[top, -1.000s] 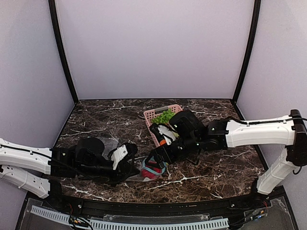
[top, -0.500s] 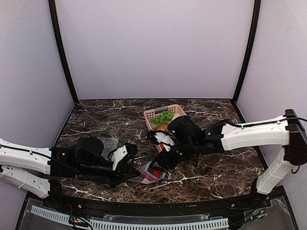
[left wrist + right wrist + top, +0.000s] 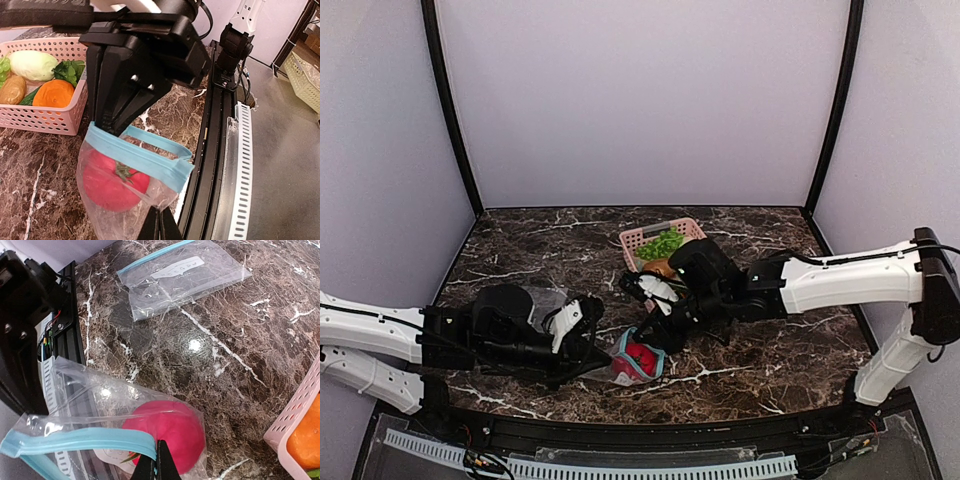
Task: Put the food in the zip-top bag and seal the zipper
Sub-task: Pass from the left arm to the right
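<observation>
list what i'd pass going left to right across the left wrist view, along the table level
pink basket → zip-top bag with the red tomato inside → black rail → white slotted strip → cream crate

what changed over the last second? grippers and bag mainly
The right gripper was wide open over the bag; it has drawn back slightly and shut on the zipper at one end. Unchanged: the left gripper keeps its pinch on the zip-top bag, the red tomato is still inside, and the pink basket and spare bag have not moved.
</observation>
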Controlling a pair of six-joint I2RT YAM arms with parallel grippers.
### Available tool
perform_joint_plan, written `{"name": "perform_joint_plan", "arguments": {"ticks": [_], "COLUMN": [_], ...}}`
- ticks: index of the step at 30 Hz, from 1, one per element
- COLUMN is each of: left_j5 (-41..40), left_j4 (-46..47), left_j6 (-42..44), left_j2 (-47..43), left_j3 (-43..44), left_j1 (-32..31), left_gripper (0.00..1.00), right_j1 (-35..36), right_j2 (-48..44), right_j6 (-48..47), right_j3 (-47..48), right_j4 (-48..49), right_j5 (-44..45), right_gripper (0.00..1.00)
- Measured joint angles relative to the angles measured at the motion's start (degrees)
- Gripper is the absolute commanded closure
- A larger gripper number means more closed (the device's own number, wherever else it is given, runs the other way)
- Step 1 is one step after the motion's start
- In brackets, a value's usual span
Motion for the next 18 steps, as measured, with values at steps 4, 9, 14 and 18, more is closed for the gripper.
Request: {"name": "perform_joint_plan", "arguments": {"ticks": [4,9,14,18], "left_j5": [-0.07,-3.63,-9.73,-12.33], "left_j4": [0.07,-0.83,-2.49,-5.84], "left_j6": [-0.2,-1.07,-4.26,-7.89], "left_j2": [0.0,-0.02,0.0,0.02], "left_j3": [0.0,0.59,3.85,8.72], "left_j1": [0.79,2.49,4.5,4.59], "left_gripper": [0.99,0.66,0.28,0.18], "right_j1": [0.0,0.0,0.0,0.0], "right_j2": [-3.63,-6.01,-5.77,-5.64], "right_j6": [1.66,6.69,16.37,25.27], "right_j3": [-2.32,-1.31,3.85,6.16], "right_j4": [-0.15,-5.05,-14.53,-18.18], "right_j5": [-0.35,1.27,5.62,7.87], "right_gripper": [1.0,1.0,1.0,1.0]}}
